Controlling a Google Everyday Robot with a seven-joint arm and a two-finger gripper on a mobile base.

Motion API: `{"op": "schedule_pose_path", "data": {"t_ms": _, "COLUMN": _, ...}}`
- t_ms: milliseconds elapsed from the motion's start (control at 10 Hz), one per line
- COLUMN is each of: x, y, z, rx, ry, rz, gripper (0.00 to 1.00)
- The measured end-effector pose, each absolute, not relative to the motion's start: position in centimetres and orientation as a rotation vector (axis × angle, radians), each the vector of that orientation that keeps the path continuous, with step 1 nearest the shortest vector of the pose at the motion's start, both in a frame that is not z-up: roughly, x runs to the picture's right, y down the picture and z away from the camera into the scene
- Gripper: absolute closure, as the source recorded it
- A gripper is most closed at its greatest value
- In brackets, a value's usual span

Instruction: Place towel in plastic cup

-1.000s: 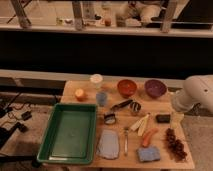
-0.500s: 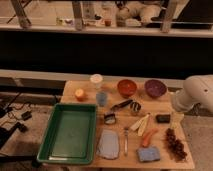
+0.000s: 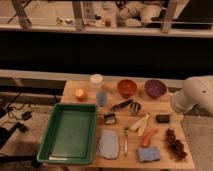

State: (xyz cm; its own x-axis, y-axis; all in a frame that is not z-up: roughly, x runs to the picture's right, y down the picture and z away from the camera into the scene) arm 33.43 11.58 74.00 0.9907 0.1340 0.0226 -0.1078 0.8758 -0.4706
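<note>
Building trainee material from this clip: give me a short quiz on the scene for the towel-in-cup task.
1. True or false: the towel already sits in the plastic cup.
2. Which lies to the right of the towel? A) green tray B) blue sponge C) white cup
3. Where is the end effector?

Key
1. False: the towel lies flat near the table's front, and the plastic cup stands farther back.
2. B.
3. In view on the white arm, at the right edge.
</note>
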Motion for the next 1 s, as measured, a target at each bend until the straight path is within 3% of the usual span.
{"op": "schedule_pose_path", "data": {"t_ms": 1000, "x": 23.4, "y": 16.7, "z": 72.7, "rx": -0.526, "ry": -0.158, "rz": -0.106, "gripper": 0.00}}
